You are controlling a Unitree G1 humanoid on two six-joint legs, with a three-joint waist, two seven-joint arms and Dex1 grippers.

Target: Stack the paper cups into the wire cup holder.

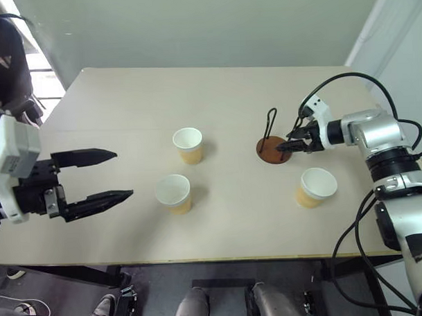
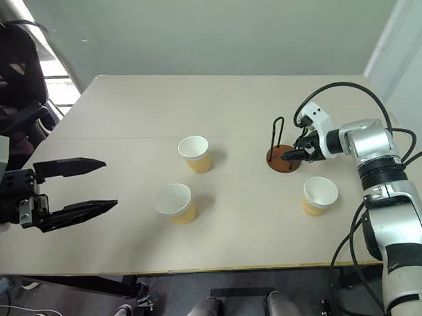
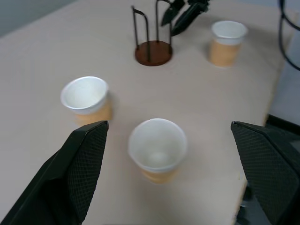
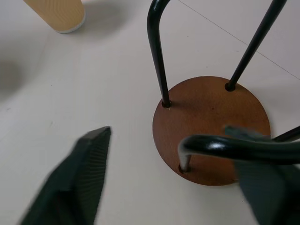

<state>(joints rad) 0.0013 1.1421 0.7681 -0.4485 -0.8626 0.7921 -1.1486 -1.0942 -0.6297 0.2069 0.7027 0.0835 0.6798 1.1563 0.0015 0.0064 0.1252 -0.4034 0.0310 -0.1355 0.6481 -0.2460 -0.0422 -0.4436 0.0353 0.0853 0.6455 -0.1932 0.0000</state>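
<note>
Paper cups stood upright and well apart on the counter [image 1: 126,98]: one [image 1: 188,145] near the middle, one [image 1: 174,193] closer to the front edge, and one [image 1: 316,187] on the right, just in front of the wire cup holder [image 1: 273,149]. Each was a small tapered cup, ribbed tan outside, smooth white inside, with a rolled white rim. The holder was a flat round rust-brown disc, matte like wood, with thin glossy black wire loops rising from holes in it; it held no cup. The right gripper [image 1: 291,143] reached over the disc with its black textured fingers [image 4: 77,180] parted astride one wire loop, not visibly pressing it. The left gripper [image 1: 104,177] hovered at the left edge, fingers spread and empty. The counter was a smooth, pale beige slab with a faint seam, set before a plain pale wall.
</note>
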